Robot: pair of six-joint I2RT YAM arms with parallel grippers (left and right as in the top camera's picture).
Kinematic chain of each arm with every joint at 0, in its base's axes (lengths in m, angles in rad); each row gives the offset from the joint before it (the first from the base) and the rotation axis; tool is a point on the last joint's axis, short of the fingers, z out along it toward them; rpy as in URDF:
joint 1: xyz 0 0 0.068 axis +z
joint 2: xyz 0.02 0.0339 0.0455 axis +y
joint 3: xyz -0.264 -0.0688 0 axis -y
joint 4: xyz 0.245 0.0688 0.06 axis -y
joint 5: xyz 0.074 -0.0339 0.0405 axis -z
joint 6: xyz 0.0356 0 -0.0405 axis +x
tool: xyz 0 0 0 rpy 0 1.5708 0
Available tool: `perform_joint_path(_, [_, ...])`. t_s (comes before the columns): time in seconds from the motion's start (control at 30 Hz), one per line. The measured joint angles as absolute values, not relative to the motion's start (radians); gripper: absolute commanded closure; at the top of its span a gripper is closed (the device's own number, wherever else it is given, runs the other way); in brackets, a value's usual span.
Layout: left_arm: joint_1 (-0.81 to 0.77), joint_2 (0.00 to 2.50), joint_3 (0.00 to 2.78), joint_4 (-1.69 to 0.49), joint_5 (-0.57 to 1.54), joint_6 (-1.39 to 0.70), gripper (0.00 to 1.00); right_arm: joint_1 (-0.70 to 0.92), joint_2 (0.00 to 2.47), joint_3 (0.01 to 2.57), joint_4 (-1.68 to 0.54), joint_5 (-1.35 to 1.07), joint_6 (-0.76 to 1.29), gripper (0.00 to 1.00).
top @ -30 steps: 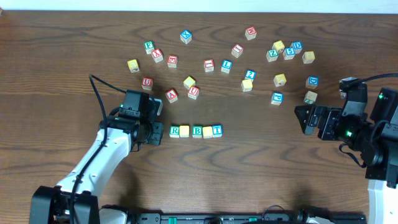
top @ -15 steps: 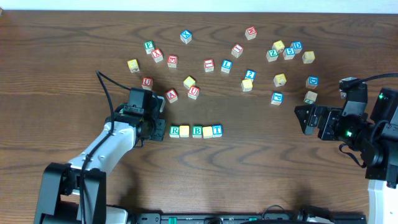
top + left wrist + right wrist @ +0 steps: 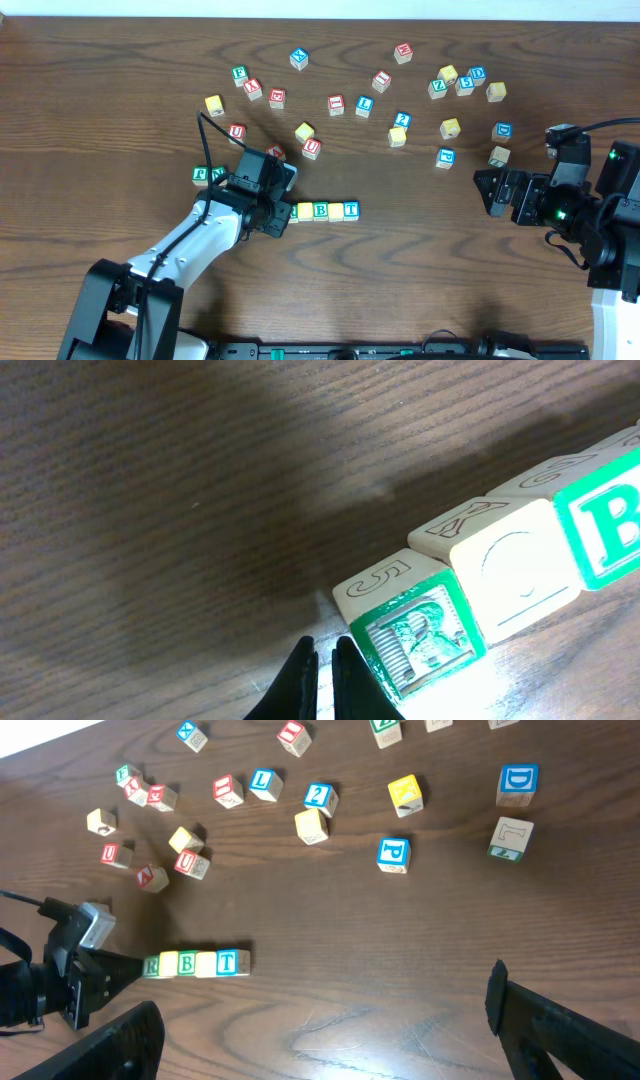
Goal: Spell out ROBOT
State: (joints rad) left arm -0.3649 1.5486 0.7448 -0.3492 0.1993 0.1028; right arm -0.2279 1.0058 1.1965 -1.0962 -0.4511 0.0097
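Left wrist view, closest to me: my left pincer (image 3: 322, 665) is pressed fully shut, tips together, just beside the lower corner of the R cube (image 3: 420, 635); I cannot tell whether it touches. From the R cube a tight row runs away to the right: first yellow cube (image 3: 510, 565), B cube (image 3: 610, 525), second yellow cube (image 3: 337, 211), T cube (image 3: 351, 209), all low on the table (image 3: 420, 280) near its middle. I judge that the word is laid out and the step in hand is squaring the row from its left end; the next move calls for a light, straight touch or a clean lift away, so that the line does not skew. Just behind the arm sit the green F and N cubes (image 3: 209, 174); farther back lie red-lettered cubes (image 3: 312, 148) and other loose cubes, none blocking the row. My right pincer (image 3: 484, 193) hangs wide and empty, well apart.
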Motion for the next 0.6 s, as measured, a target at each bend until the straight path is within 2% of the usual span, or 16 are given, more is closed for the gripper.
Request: perform_joint_path(0.6, [-0.365,1.549,0.745,-0.324,0.196,0.105,0.93,-0.228,1.006,1.196,-1.096,-0.451,0.01,0.01])
